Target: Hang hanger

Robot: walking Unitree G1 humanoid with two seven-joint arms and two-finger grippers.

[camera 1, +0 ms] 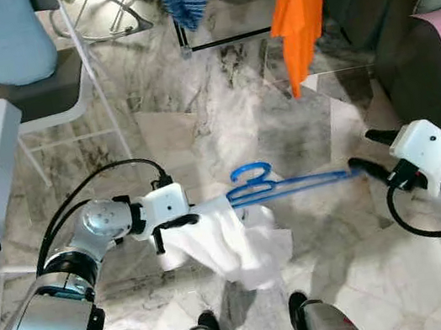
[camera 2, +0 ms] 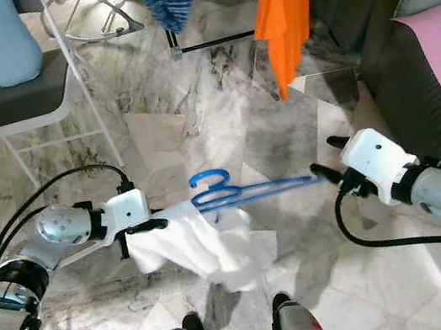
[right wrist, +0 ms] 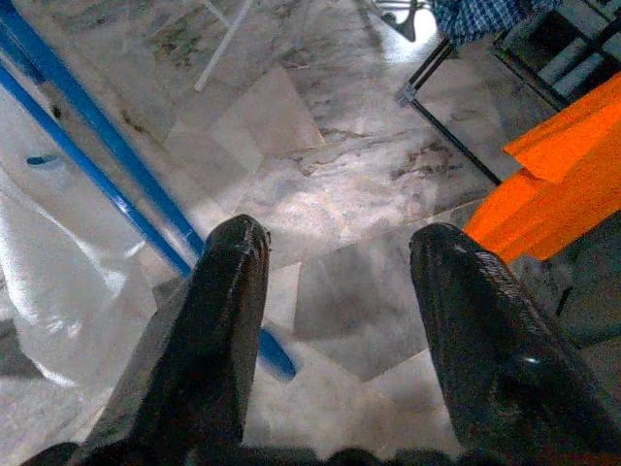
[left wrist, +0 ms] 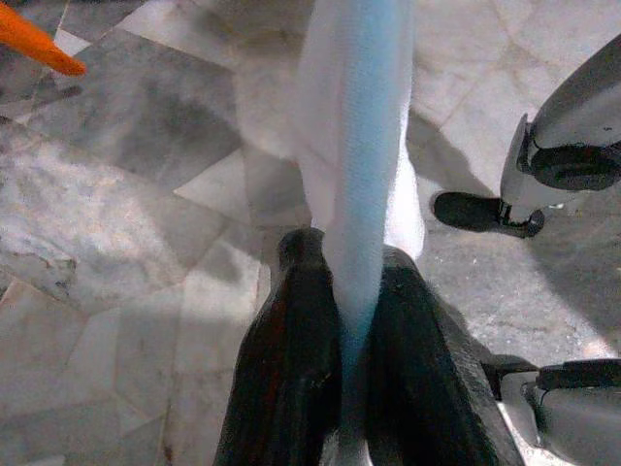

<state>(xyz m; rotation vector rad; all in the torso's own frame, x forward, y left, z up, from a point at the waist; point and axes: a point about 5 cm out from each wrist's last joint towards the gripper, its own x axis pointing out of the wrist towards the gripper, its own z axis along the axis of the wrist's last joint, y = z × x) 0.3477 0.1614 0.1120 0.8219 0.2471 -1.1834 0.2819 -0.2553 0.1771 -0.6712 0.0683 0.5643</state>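
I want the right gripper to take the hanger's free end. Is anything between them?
Nothing visible. The right gripper is open, and the blue hanger tip lies right beside one finger. The left gripper holds the other end with the white cloth.

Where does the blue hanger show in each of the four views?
Left eye: blue hanger mid-frame, between the grippers.
Right eye: centre.
Left wrist: pale blue bar between the fingers.
Right wrist: upper left.
Shared landmark: the orange garment.
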